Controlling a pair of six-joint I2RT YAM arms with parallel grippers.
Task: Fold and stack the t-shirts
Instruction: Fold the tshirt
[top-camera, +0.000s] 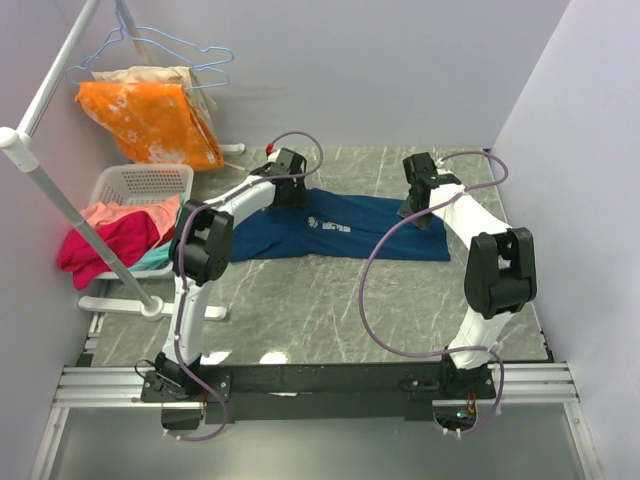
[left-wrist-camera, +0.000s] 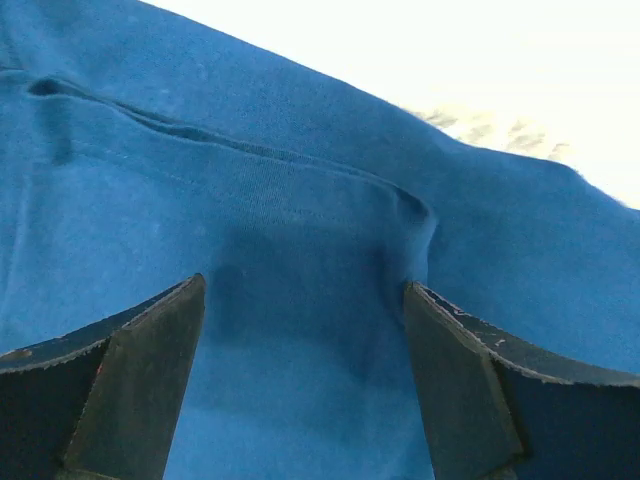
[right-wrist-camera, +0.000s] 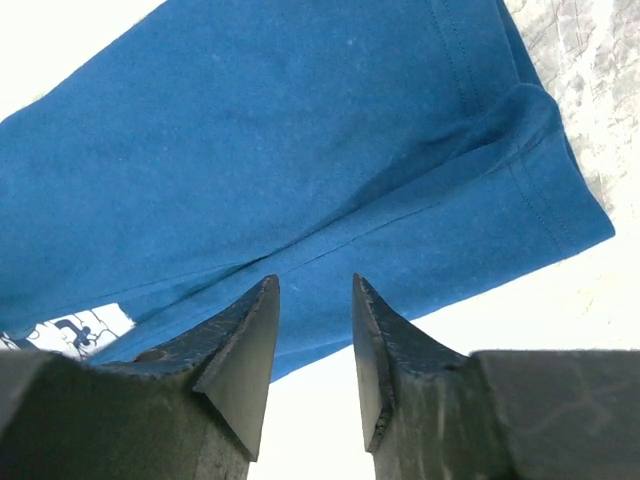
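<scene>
Top external: grey marble desk (top-camera: 330, 310) | navy t-shirt (top-camera: 345, 228) lies spread at far centre | left claw (top-camera: 290, 195) above its far-left edge, released, fingers wide | right claw (top-camera: 413, 208) above its right end, released, fingers narrowly parted

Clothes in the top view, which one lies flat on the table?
The navy blue t-shirt; the orange garment hangs up, the pink-red ones fill the white basket.
</scene>
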